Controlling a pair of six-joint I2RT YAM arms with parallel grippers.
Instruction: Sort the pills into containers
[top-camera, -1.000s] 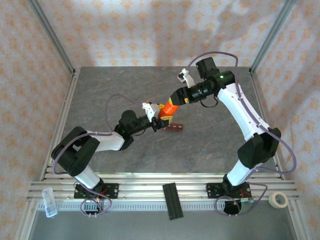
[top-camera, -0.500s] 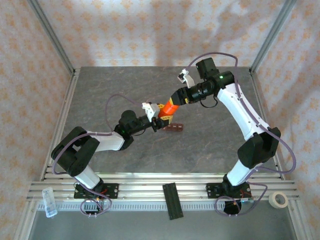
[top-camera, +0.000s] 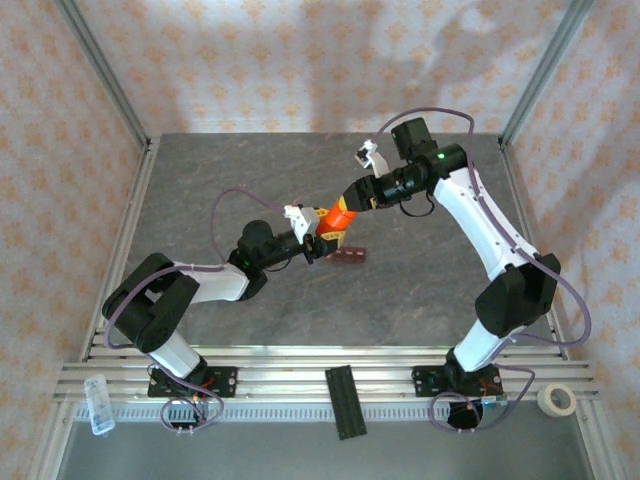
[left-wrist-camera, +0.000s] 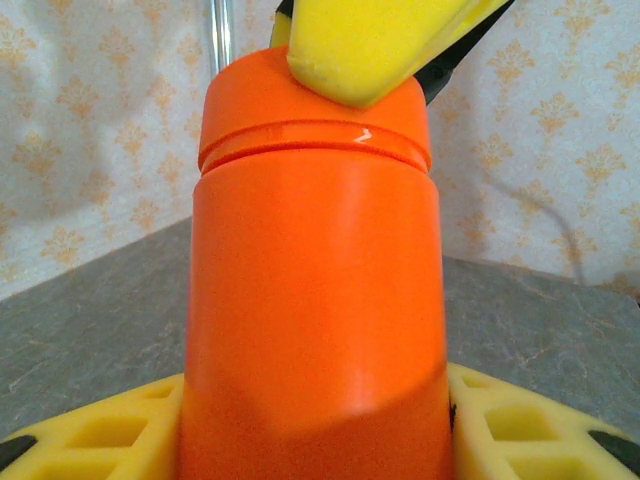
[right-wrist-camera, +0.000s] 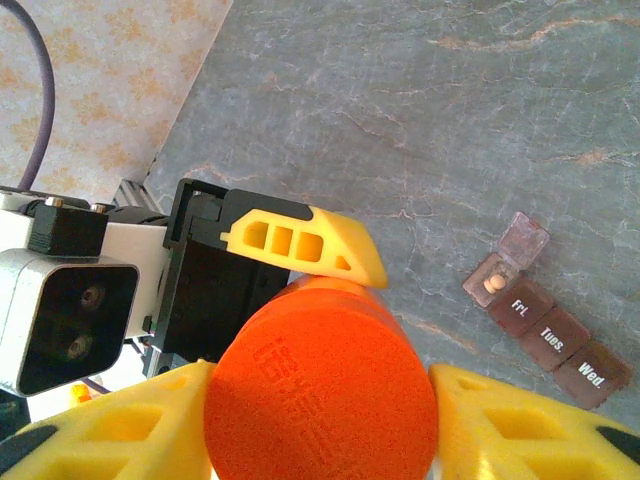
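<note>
Fingers (left-wrist-camera: 100, 430) of the left gripper (top-camera: 322, 243) squeeze a round orange plastic bottle (left-wrist-camera: 315, 300) from both sides. These yellow fingers press on the fat lower part of the bottle. The bottle is held up above the grey stone-look table (top-camera: 230, 180) and sits on a slant.

The right gripper (top-camera: 347, 207) meets the bottle at its other end. Its two yellow fingers (right-wrist-camera: 520, 420) hug the bottle's round orange cap (right-wrist-camera: 320, 390), one on each side, and they touch it. In the left wrist view, one right finger (left-wrist-camera: 380, 40) sits on the far edge of the cap.

The small dark reddish-brown pill strip (right-wrist-camera: 550, 335) lies flat on the table, below the fingers and a little off to one side. From the top it is just to the right of the left fingers and does not touch them. Three little lids on it are closed and say Fri., Tues. and Wed. The box at the end, next to Fri., is open, with its clear lid (right-wrist-camera: 525, 240) standing up. One small pale pill (right-wrist-camera: 492, 285) lies inside that open box.
</note>
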